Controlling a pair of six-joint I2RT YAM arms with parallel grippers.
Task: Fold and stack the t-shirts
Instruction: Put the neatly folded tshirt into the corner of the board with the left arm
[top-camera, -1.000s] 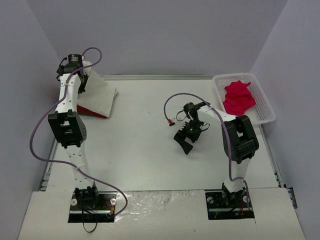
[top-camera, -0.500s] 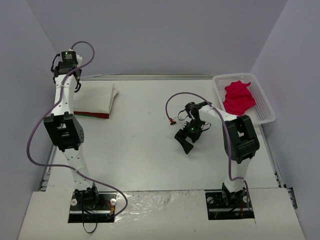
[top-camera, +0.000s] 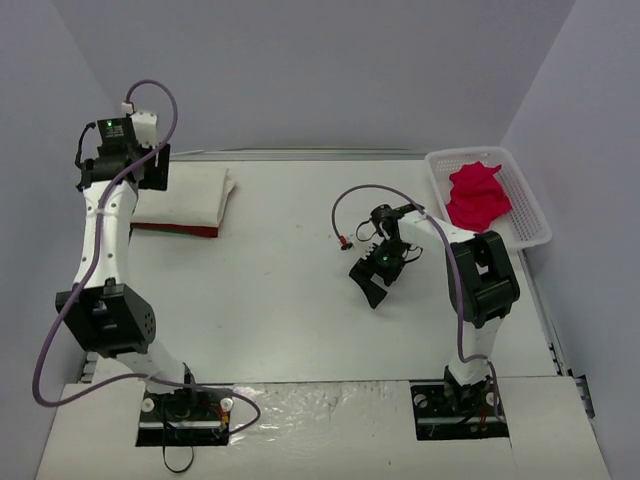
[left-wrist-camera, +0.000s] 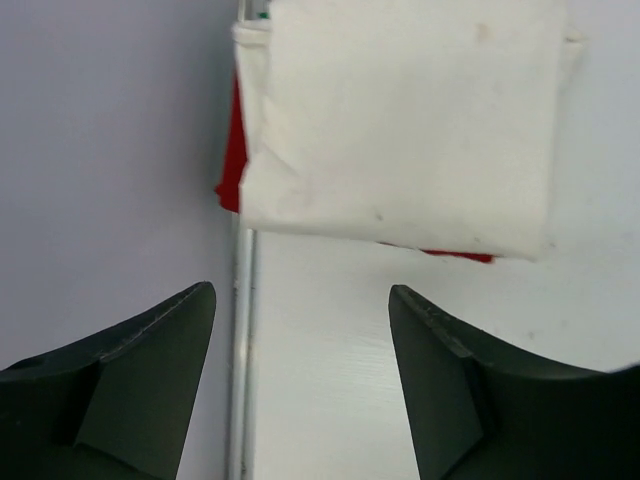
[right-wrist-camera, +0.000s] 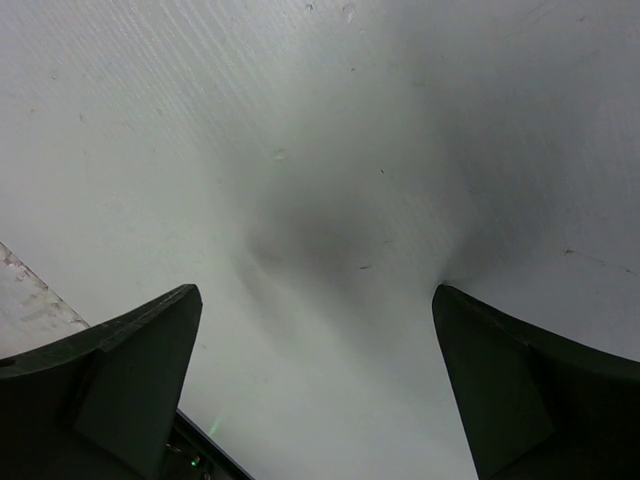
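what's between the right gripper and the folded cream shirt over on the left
Bare table only, in the top view, between the right gripper and the cream shirt.

White table (top-camera: 270, 300), folded red t-shirt (top-camera: 180, 230) at its far-left corner, white lattice basket (top-camera: 533, 215) far right.

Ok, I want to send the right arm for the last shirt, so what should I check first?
1. Left gripper open, holding nothing: ok.
2. Cream shirt folded and lying on the red shirt: ok.
3. Right gripper open and empty: ok.
4. Pink shirt folded: not ok, it lies crumpled in the basket.
5. Stack edges lined up: not ok, red shows past the cream edge.
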